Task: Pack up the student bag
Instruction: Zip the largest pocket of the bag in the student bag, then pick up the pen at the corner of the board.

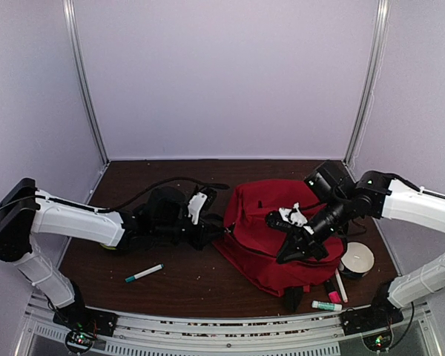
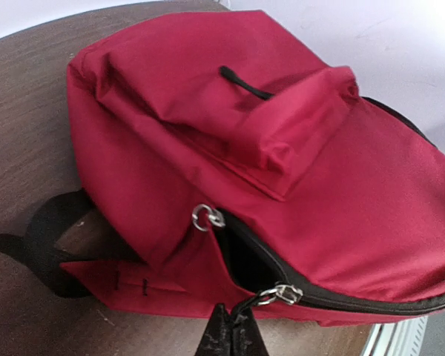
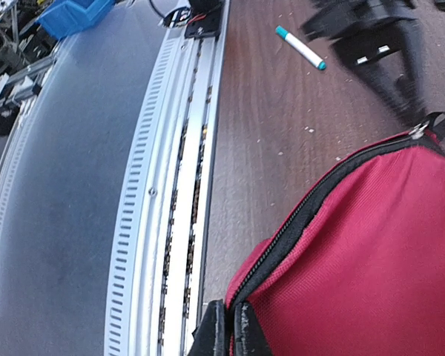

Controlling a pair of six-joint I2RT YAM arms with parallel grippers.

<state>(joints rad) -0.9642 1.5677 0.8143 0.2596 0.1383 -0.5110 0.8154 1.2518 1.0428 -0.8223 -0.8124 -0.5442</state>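
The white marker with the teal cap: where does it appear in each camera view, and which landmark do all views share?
Top external: the marker lies on the table, lower left of centre, left of the student bag.
Left wrist: not in it.
Right wrist: the marker is near the top edge, right of centre.
Shared landmark: the red student bag, seen in all three views.

- Table (image 1: 193,285): the dark wood-grain top is your reference for every item below.
- Marker (image 1: 144,273): white barrel with a teal cap, lying flat on the table's left half.
- White bowl (image 1: 356,259): on the table's right side.
- Pink highlighter (image 1: 332,291), white stick (image 1: 342,285) and green-ended tube (image 1: 326,305): you find these clustered at the table's near right corner.
- Perforated metal rail (image 1: 208,325): along the table's near edge.
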